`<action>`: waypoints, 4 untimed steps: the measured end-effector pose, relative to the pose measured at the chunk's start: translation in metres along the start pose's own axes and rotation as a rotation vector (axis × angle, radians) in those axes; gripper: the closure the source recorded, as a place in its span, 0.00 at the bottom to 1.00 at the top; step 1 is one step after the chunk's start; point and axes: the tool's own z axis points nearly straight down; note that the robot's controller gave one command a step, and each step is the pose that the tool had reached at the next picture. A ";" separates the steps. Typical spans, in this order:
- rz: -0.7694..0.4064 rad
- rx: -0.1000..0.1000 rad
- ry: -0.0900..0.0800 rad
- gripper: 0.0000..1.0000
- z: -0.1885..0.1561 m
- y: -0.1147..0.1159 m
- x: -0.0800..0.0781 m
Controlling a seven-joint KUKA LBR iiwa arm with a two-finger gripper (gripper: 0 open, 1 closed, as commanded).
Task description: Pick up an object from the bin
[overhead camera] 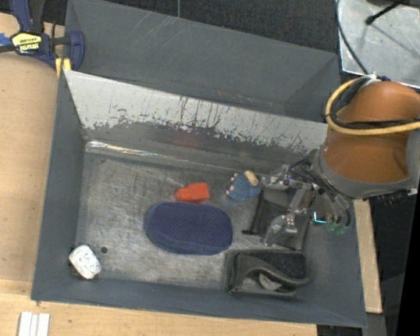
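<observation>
My gripper (271,230) hangs at the right side of the bin, fingers pointing down and standing apart with nothing between them. Just below it lies a dark grey folded pouch-like thing (269,271) in the front right corner. A small blue and tan object (243,187) lies to the upper left of the gripper, near the back wall. A blue oval cloth-covered pad (188,228) lies in the middle of the bin, left of the gripper, with a small orange piece (192,193) right behind it.
A small white object (85,262) lies in the front left corner. The arm with its orange cover comes in over the bin's right rim.
</observation>
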 end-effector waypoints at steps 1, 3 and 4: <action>-0.231 0.003 -0.024 0.00 0.066 0.023 0.014; -0.625 0.002 -0.010 0.00 0.095 0.122 -0.015; -0.623 0.003 -0.008 1.00 0.093 0.122 -0.015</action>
